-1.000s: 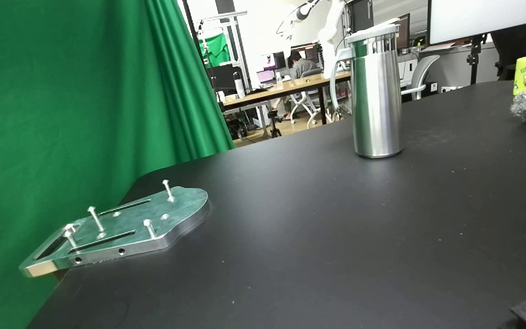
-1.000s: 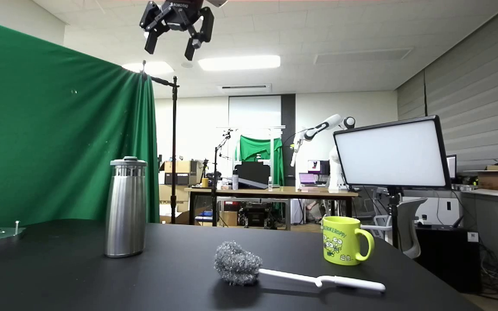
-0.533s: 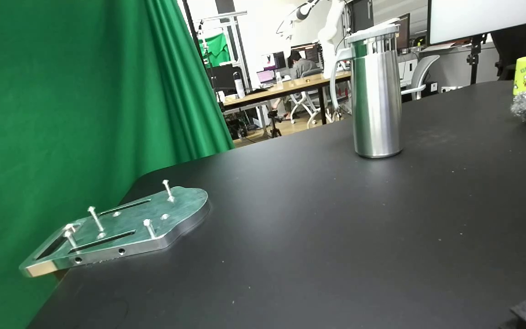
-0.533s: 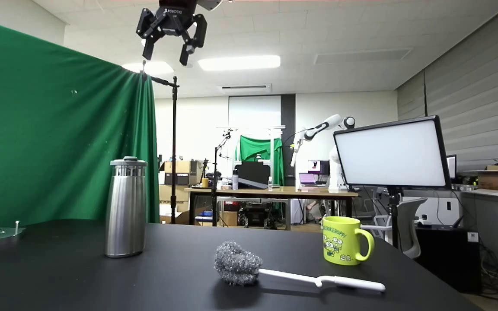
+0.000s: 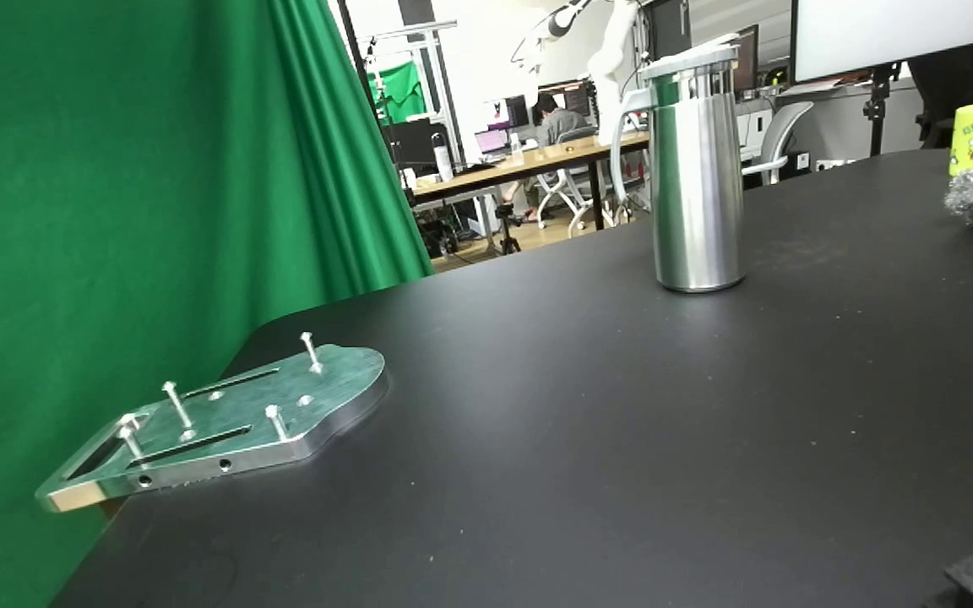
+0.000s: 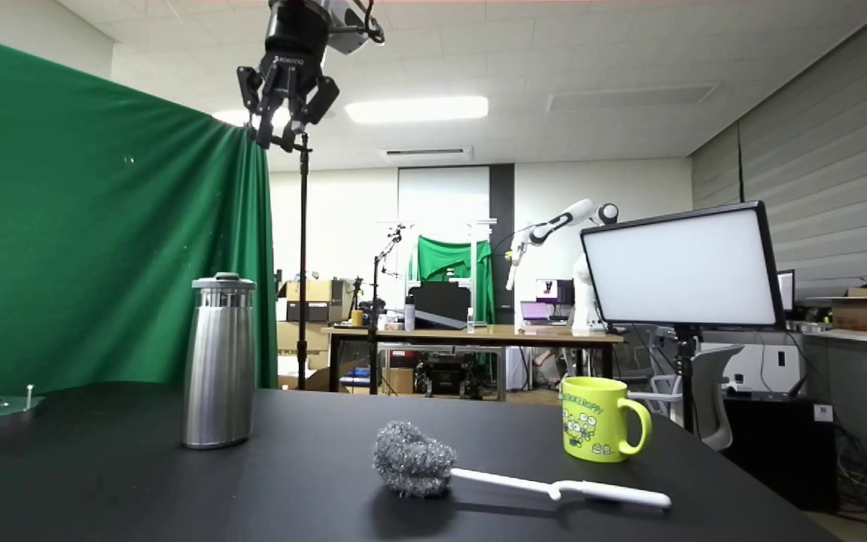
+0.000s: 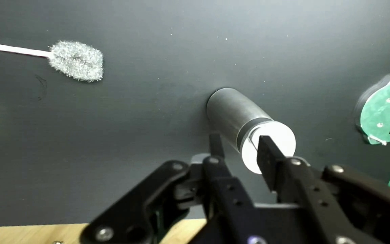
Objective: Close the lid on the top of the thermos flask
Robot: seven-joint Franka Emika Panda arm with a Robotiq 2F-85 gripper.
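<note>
Tabletop (image 5: 537, 439) black beneath thermos flask (image 6: 219, 369), green curtain (image 6: 87, 256) alongside

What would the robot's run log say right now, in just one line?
thermos flask: upright on black table | lid: on flask top, can't tell if fully closed | pincer: partly shut, closing, holding nothing, higher than lid, not touching

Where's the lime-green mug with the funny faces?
In an exterior view, the lime-green mug stands right of centre on the black table, just behind the silvery brush's white handle.
</note>
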